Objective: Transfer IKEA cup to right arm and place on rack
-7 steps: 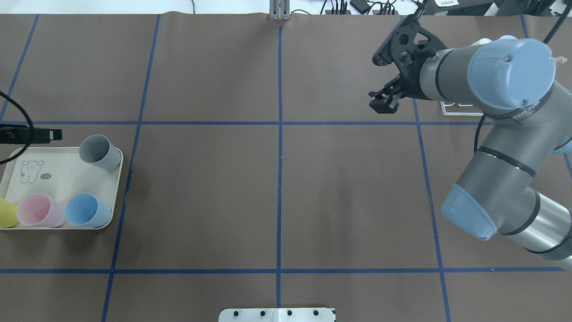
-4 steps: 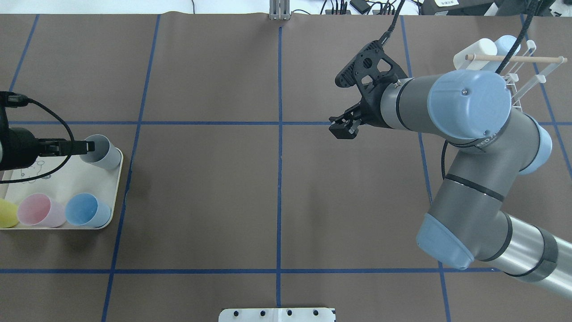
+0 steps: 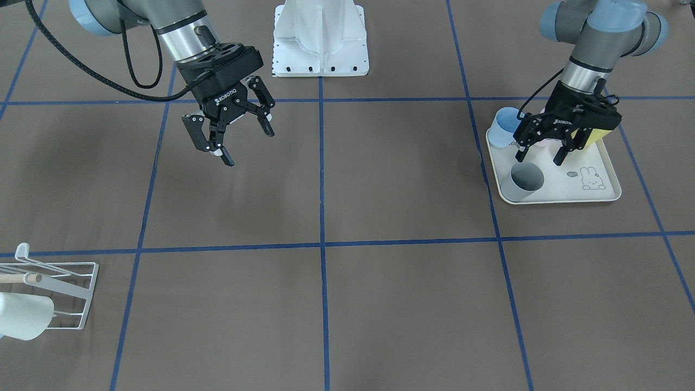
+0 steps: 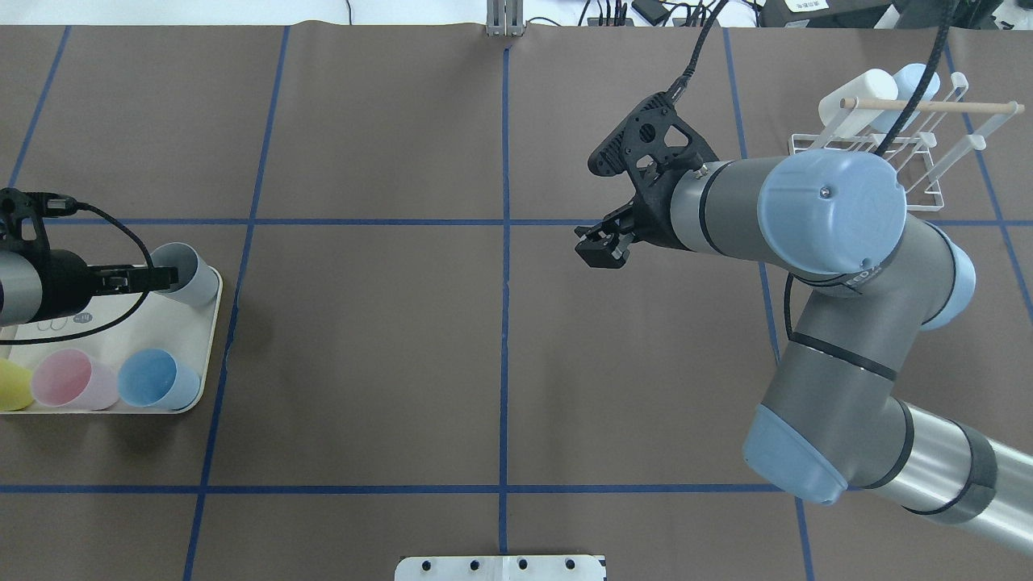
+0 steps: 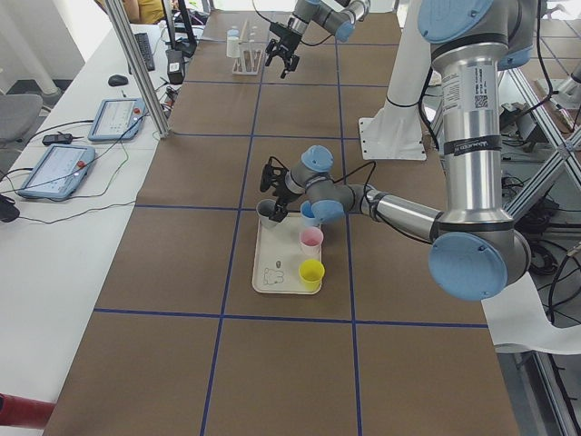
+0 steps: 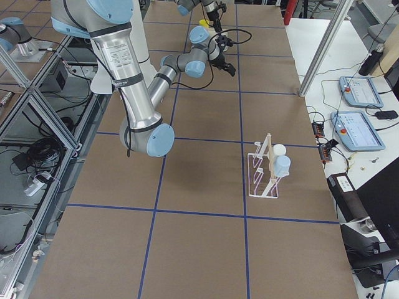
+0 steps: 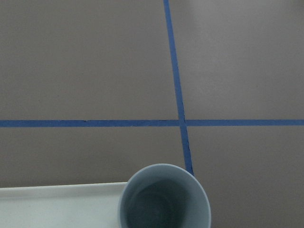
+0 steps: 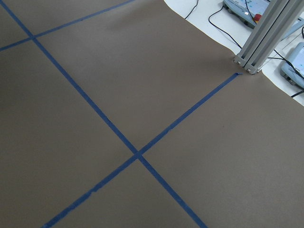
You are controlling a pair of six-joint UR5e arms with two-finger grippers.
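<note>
yellow cup [image 3: 599, 136] partly behind left end effector [image 3: 538, 161]

The rack [image 3: 54, 278] is cut off by the front-facing view's left edge.

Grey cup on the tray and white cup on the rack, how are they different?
The grey cup stands upright, mouth up, on the cream tray; the white cup sits tipped over on the rack. The open left gripper hovers at the grey cup; no gripper is near the white cup. Both are plain tapered cups.
</note>
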